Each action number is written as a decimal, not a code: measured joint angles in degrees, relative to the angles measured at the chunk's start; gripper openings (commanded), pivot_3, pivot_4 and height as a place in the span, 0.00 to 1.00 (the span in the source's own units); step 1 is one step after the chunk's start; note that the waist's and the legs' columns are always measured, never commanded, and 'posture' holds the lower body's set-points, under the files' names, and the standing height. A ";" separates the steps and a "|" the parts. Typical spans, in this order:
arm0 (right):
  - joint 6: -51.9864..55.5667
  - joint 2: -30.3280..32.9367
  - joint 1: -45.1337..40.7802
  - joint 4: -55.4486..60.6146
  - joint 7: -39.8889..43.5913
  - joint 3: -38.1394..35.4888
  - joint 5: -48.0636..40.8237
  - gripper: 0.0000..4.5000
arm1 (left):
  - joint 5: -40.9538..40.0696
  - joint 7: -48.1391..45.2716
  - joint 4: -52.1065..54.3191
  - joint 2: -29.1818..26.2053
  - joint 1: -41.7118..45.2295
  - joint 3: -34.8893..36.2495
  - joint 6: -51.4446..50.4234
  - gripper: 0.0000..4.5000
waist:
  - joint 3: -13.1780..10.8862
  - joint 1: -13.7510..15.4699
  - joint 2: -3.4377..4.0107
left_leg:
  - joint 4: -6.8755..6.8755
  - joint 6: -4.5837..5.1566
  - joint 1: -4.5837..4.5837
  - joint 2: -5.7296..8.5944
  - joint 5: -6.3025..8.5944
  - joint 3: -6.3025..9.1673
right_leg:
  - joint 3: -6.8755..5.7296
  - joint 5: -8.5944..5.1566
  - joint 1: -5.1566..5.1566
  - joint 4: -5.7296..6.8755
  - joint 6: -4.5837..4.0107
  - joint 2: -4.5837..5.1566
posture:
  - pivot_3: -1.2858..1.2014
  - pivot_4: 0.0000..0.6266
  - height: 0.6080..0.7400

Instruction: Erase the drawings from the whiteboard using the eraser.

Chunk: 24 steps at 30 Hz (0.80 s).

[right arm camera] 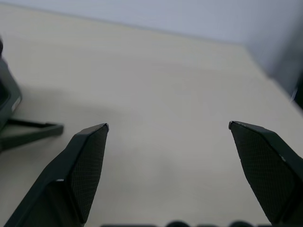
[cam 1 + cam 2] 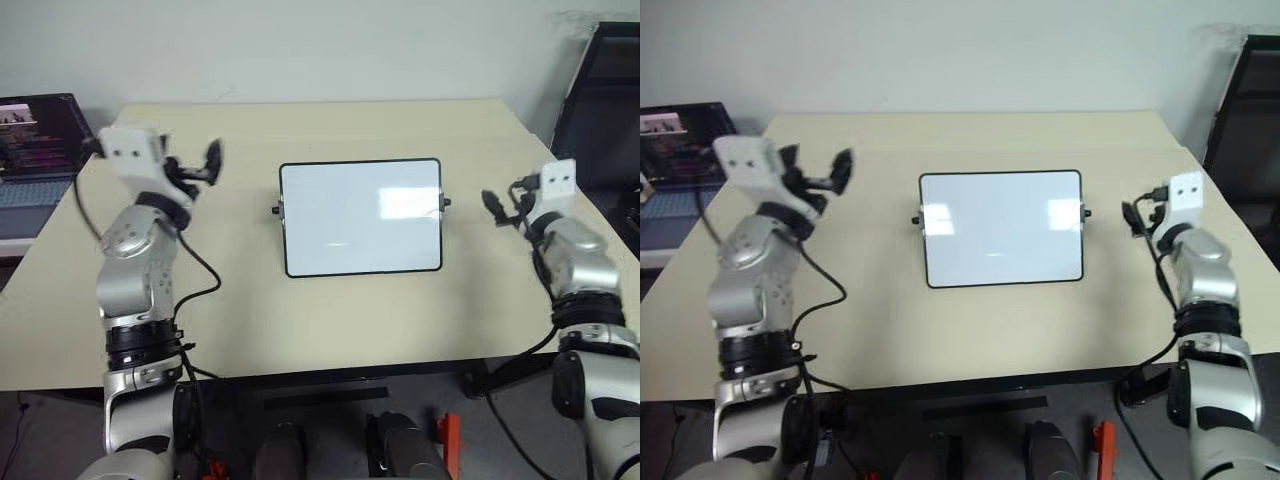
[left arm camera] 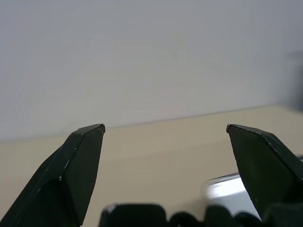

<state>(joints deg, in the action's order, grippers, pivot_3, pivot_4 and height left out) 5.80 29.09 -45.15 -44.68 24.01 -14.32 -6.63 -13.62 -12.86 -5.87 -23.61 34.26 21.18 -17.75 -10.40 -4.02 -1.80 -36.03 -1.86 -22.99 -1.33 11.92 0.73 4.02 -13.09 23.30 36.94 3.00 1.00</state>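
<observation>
The whiteboard (image 2: 360, 216) stands in the middle of the tan table (image 2: 300, 320), its white face glossy with glare. No drawings can be made out on it. The eraser is out of view. My left gripper (image 2: 195, 165) is raised above the table to the left of the board, open, with nothing between its fingers (image 3: 85, 161). My right gripper (image 2: 505, 205) hovers just off the board's right side, also open and empty, its fingers (image 1: 90, 161) over bare tabletop. A corner of the board (image 3: 222, 189) shows in the left wrist view.
An open laptop (image 2: 35, 150) sits off the table's left edge. A black frame (image 2: 600, 90) stands at the back right. A wall runs behind the table.
</observation>
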 measured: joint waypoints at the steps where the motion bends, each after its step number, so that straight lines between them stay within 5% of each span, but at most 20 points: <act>1: -2.93 -0.95 0.07 -2.82 -0.61 -0.14 -0.16 0.99 | 0.77 1.90 -1.82 0.25 -1.48 1.00 1.38 1.00 | 0.00 0.37 0.00 | 0.01 0.00 -0.04 0.04 0.00 -0.01 | 0.00 0.01 0.02 -0.03 0.03 0.06 | 0.52 0.24 1.00; 11: -15.45 -6.14 0.93 -14.20 0.89 -1.79 -3.69 0.99 | 9.69 9.44 -12.11 7.55 -12.22 -4.86 17.17 1.00 | 0.01 1.72 -0.03 | -0.01 -0.04 0.00 0.06 0.02 0.01 | -0.06 0.02 -0.03 0.00 0.03 0.07 | 0.52 0.24 1.00; 24: -17.98 -8.79 1.63 -15.34 -0.60 -2.59 -4.35 0.99 | 10.69 9.68 -29.64 8.48 -6.46 -7.42 27.96 1.00 | 0.01 0.75 -0.03 | 0.00 -0.04 0.06 0.02 0.02 -0.01 | -0.02 0.02 -0.02 0.04 0.05 -0.01 | 0.52 0.24 1.00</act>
<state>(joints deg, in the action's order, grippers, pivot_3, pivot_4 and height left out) -12.18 20.30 -43.52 -60.02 23.41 -16.91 -10.98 -2.94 -3.17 -35.51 -15.12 27.81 13.76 10.21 -10.40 -3.27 -1.83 -36.03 -1.89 -22.94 -1.31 11.94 0.71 4.01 -13.06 23.28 36.98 3.05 0.99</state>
